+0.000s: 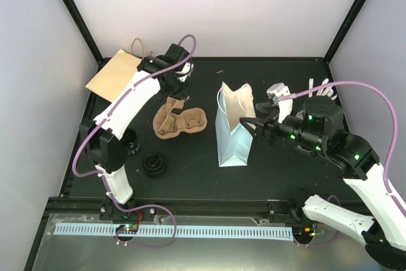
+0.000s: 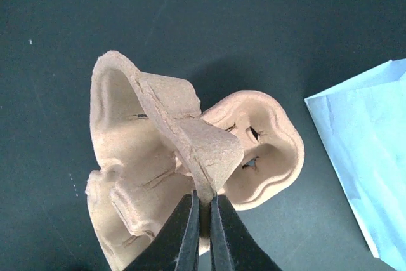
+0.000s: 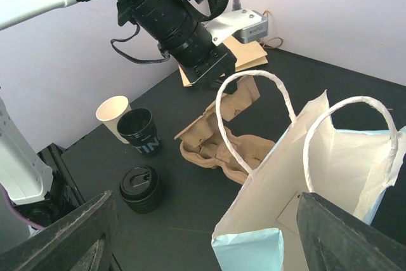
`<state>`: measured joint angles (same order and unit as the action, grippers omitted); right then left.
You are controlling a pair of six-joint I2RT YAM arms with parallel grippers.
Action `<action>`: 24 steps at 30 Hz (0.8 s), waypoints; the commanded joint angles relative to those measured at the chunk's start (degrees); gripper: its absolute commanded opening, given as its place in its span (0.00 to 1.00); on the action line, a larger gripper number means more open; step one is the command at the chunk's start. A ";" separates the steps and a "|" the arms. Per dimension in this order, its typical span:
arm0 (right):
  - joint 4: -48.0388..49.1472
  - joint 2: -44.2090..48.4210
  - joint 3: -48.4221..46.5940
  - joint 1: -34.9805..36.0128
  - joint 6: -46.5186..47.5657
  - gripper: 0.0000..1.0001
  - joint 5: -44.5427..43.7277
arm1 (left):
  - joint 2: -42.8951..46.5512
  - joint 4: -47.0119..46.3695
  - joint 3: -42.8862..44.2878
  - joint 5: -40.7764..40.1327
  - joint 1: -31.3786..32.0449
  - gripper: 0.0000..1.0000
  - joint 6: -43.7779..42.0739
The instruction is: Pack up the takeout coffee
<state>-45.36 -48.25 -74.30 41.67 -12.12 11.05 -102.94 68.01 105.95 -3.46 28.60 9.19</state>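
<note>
Carrier of moulded pulp (image 2: 158,150) lies left of the table's (image 1: 203,172) centre, its upturned flap pinched between the pressed-together fingers of the left gripper (image 2: 204,200). The right gripper (image 1: 259,125), fingers spread wide, sits at the mouth of the pale blue bag (image 1: 231,141) standing mid-table. A white cup (image 3: 114,113), black cup (image 3: 142,132) and black lidded piece (image 3: 141,188) stand near the left edge; which is the takeout coffee cannot be told.
</note>
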 commanded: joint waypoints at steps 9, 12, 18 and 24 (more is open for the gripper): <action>-0.54 1.32 0.86 0.33 -0.49 0.79 -3.40 | 11.04 6.50 0.30 0.04 5.19 0.05 2.19; -1.15 2.42 1.90 0.34 -0.80 0.79 -3.71 | 14.80 7.55 -3.12 -0.63 8.55 0.06 3.47; -3.06 4.85 6.67 0.31 -3.37 0.79 -5.56 | 19.83 8.67 -12.84 -3.24 17.62 0.05 10.28; -2.42 8.95 13.86 0.33 -9.13 0.79 -9.41 | 22.79 7.46 -17.58 -4.18 26.23 0.05 15.98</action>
<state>-47.22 -41.56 -63.59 41.67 -16.69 5.85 -82.70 74.52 88.90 -5.65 51.00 19.64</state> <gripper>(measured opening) 0.793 0.053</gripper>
